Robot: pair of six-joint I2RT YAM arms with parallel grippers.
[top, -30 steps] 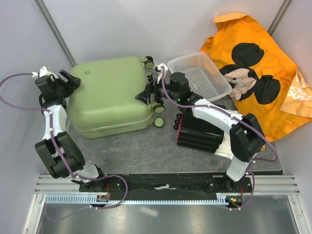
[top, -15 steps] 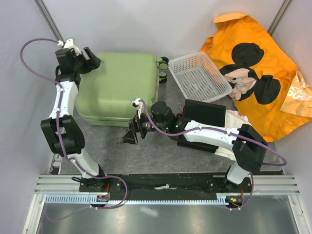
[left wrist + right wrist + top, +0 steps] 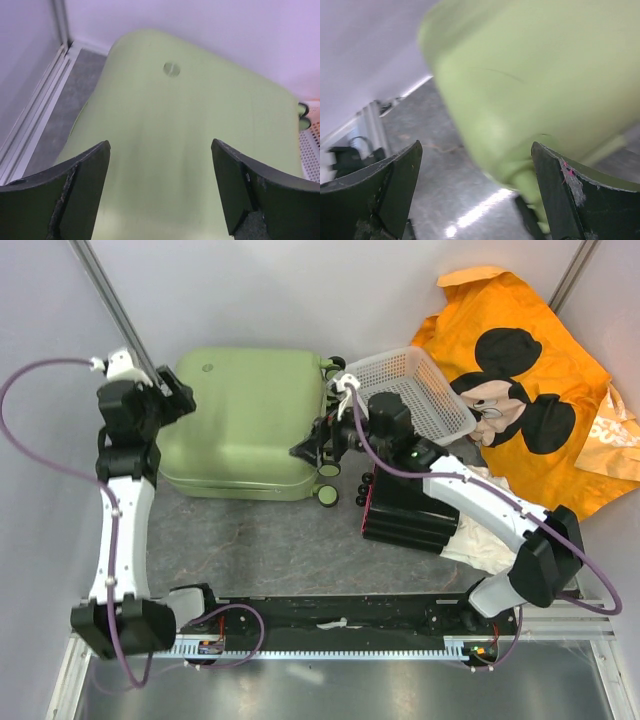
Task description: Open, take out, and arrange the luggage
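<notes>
1. The large pale green hard-shell suitcase (image 3: 250,425) lay flat and shut at the far left of the grey surface (image 3: 280,550), close to the back wall.
2. Its small black wheels (image 3: 326,492) pointed right, towards a white plastic mesh basket (image 3: 410,390) just beside it.
3. The left gripper (image 3: 159,150) hung over the suitcase's left end with its jaws spread wide. Only the green shell showed between them, and I could not tell whether they touched it.
4. The right gripper (image 3: 476,147) was at the suitcase's wheeled right side, jaws likewise spread and pinching nothing. Its wrist view was blurred.
5. A black box (image 3: 410,505) sat near the right arm, in front of the basket.
6. An orange cloth with a cartoon mouse print (image 3: 530,390) lay crumpled at the far right.
</notes>
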